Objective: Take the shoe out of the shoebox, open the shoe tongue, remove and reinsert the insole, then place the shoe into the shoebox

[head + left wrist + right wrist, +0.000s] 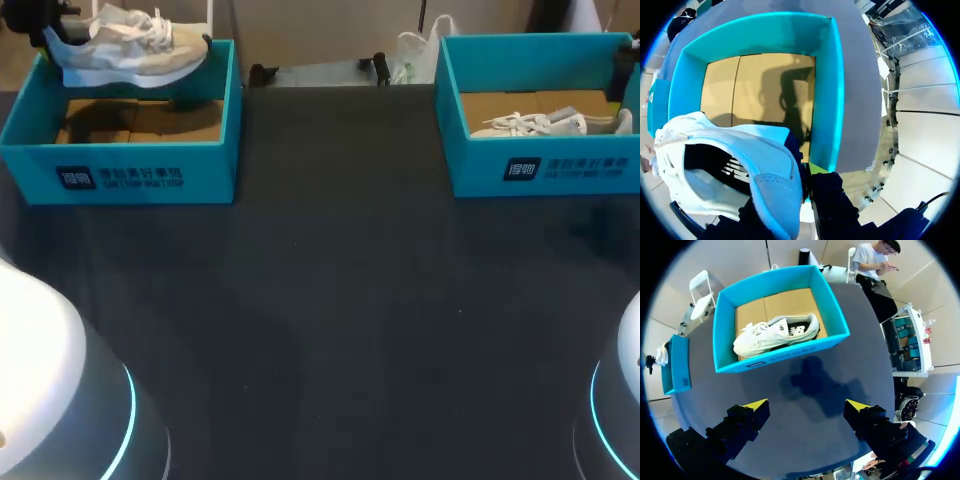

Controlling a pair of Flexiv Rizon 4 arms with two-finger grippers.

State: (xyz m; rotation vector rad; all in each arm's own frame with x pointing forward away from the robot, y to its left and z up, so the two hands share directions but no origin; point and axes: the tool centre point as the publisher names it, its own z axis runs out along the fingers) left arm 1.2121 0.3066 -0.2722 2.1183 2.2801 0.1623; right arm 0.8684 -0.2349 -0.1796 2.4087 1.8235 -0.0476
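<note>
White-and-beige shoe (130, 45), teal shoebox (120, 172) with tan floor, black table (330, 300)

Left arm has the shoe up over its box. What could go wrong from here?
1. The left gripper grips the shoe only at the heel; the toe hangs free, so it may sag or slip.
2. The toe is near the left shoebox's side wall and could catch its rim.
3. The right gripper is open over the table, far off, unable to steady it.
</note>
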